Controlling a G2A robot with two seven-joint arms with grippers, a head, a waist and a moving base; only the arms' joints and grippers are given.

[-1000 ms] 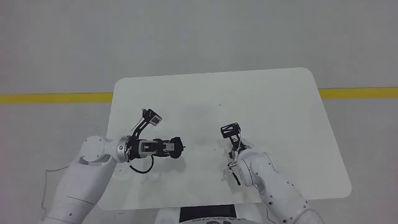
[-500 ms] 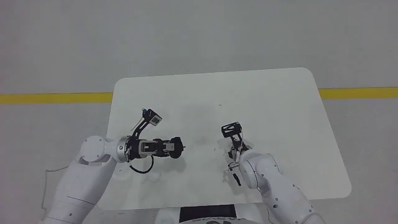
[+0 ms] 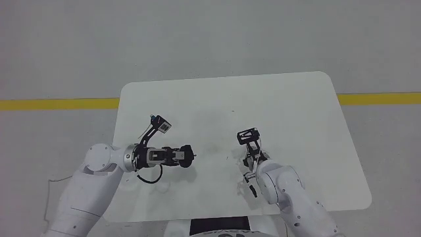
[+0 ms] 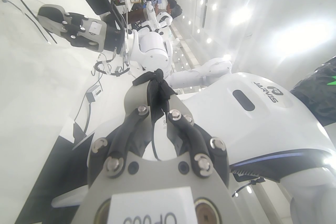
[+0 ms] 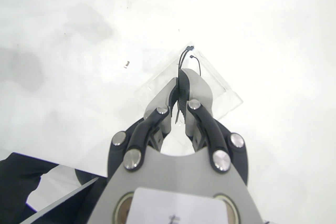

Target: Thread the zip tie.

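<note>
The right claw (image 5: 181, 84) is clenched on a black zip tie (image 5: 180, 64) over the clear tray (image 5: 228, 100), at the table's (image 3: 296, 105) 6 o'clock. The left claw (image 4: 155, 97), at 8 o'clock, grips a black bundle (image 4: 155, 80) (likely its partner). Lift straight, keeping the tail free to aim.

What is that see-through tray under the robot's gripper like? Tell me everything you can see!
The clear tray is a shallow, see-through dish, probably plastic, with straight sides, square corners and a low raised rim. It lies flat on the white table, on the robot's side. Thin black zip ties lie in it, their heads toward one corner. The right gripper hangs over it, shut on one of them. I cannot tell whether the gripper touches the tray.
</note>
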